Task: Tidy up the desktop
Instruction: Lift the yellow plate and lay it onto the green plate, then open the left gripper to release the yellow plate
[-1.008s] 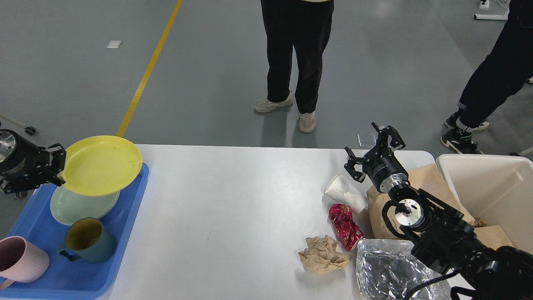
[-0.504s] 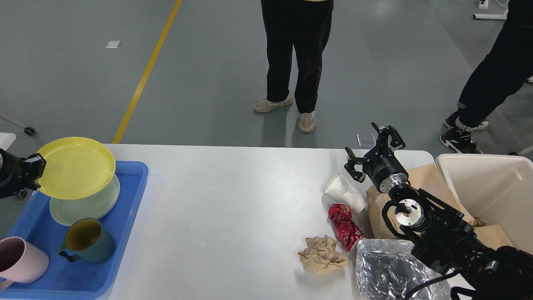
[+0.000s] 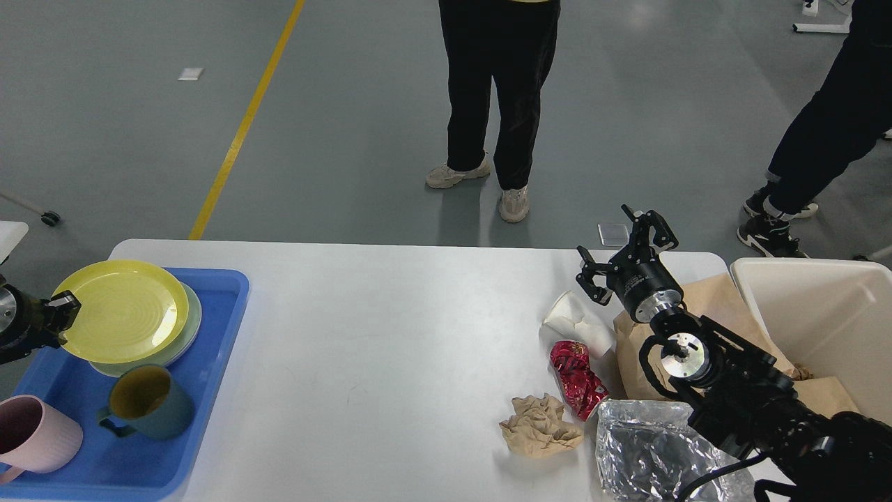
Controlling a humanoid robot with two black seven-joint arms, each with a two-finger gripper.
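Note:
The white desktop [image 3: 390, 328] carries a blue tray [image 3: 223, 328] at its left end. Above the tray a yellow plate [image 3: 118, 310] is held over a pale green plate [image 3: 189, 322]. My left gripper [image 3: 59, 317] is at the yellow plate's left rim, shut on it. At the right lie a crushed white paper cup [image 3: 577, 322], a crumpled red wrapper [image 3: 577, 376], a ball of brown paper [image 3: 538, 425] and a silver foil bag [image 3: 644, 453]. My right gripper [image 3: 622, 245] hangs open above the cup's far side, holding nothing.
A teal mug [image 3: 146, 401] and a pink mug [image 3: 35, 436] stand in the tray's near part. A brown paper bag [image 3: 707, 300] lies under my right arm, beside a cream-white bin [image 3: 822, 314] at the far right. Two people stand beyond the far edge.
My left gripper has carried the yellow plate left and down, from tilted above the tray to hovering just above the green plate. The right arm has not moved.

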